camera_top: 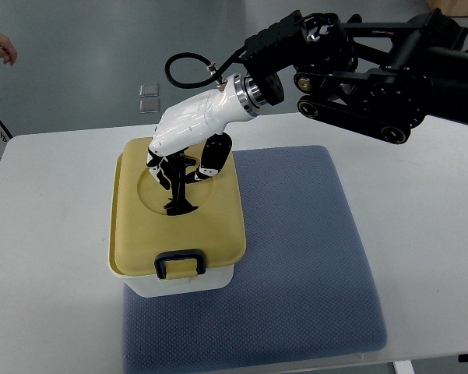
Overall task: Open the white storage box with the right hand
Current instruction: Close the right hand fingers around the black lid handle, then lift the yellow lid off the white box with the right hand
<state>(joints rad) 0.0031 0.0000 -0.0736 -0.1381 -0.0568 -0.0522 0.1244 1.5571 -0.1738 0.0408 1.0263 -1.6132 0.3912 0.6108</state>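
We're seeing the right robot hand (181, 152) curling fingers round the black lid handle (179, 204) of the storage box (177, 226). Box is looking like light, stiff, slick plastic, w/ that handle probably the best grip.

- The right hand (188, 148) has a glossy white plastic shell over the back, with black-and-white jointed fingers (211, 160) of hard plastic.
- A polished metal ring sits at its wrist (249, 93), and a smooth black rubbery cable (185, 72) loops above it.
- The forearm (374, 66) is matt black, hard and ribbed.
- The storage box (183, 284) is smooth white plastic; its lid (140, 226) is matt mustard-yellow plastic with a dark plastic latch (179, 262).
- The mat (304, 257) is blue-grey cloth, finely dimpled and matt.
- The table (54, 257) is smooth, matt white.
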